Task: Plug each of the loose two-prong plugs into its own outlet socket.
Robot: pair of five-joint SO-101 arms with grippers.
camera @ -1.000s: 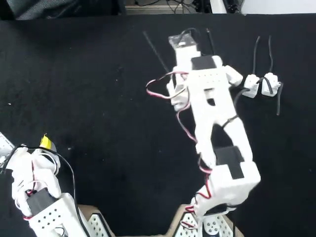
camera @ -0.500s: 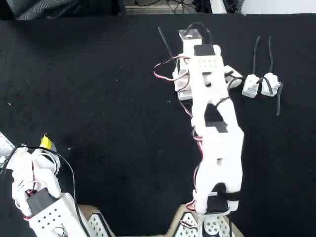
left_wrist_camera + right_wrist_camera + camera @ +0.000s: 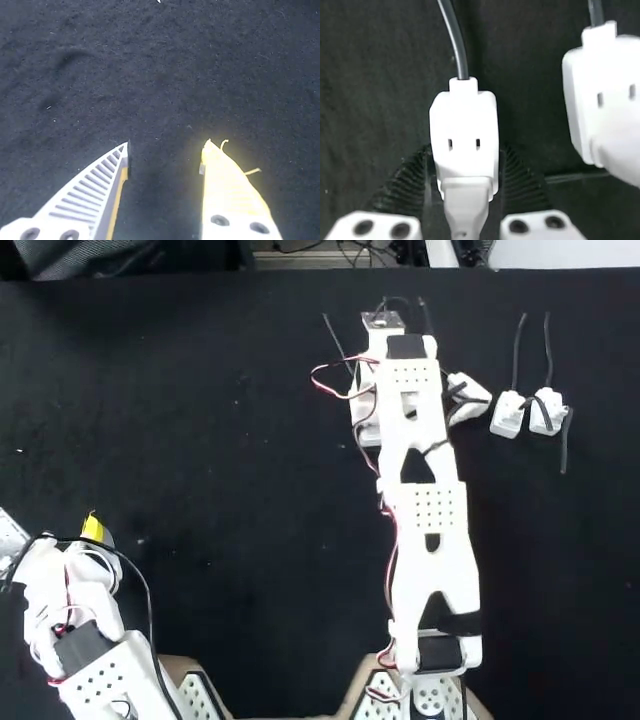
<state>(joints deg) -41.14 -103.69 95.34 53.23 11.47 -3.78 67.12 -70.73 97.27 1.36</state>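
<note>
Right gripper (image 3: 465, 170): fingers pinch the two-prong plug (image 3: 466, 202), near the table's (image 3: 180, 390) far edge.
Plug to socket: its nose meets the outlet socket's (image 3: 463, 127) near end, straight ahead of the fingers.
Axis: plug, socket and cord (image 3: 451, 35) lie in one line.
Left gripper (image 3: 165, 155): fingers spread, at the near-left corner, well apart.

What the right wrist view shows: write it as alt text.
A white outlet socket with two slots and a black cord sits at the right gripper, a white plug against its gripper-side end. A second socket lies beside it.
</note>
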